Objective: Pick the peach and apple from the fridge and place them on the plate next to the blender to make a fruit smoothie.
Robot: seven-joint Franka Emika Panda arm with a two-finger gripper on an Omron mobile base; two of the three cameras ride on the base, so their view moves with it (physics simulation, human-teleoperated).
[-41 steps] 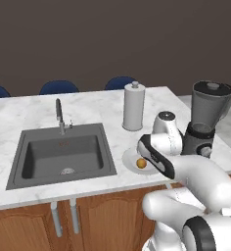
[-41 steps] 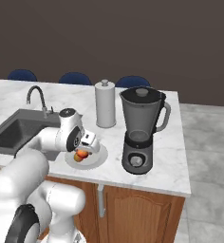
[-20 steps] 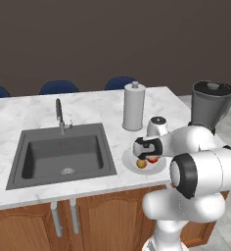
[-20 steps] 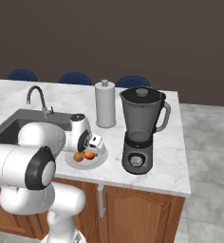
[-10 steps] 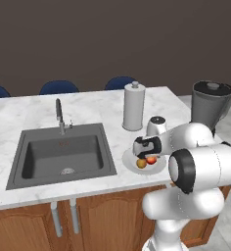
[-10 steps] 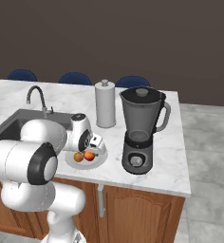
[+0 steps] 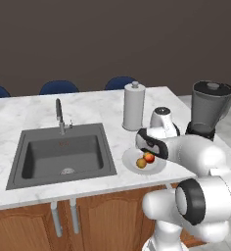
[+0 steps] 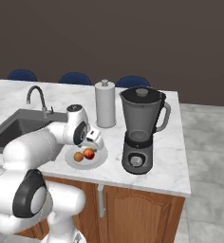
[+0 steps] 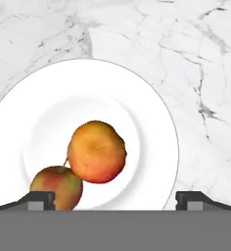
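Two fruits are sitting on the plate in the left base view, the peach touching the apple, on the marble counter between the sink and the blender. The paper towel roll is standing behind.

In the right base view, the gripper is hanging just above the plate, beside the blender.

In the hand view, the fingertips are standing wide apart, gripping nothing, with the peach overlapping the apple on the plate.
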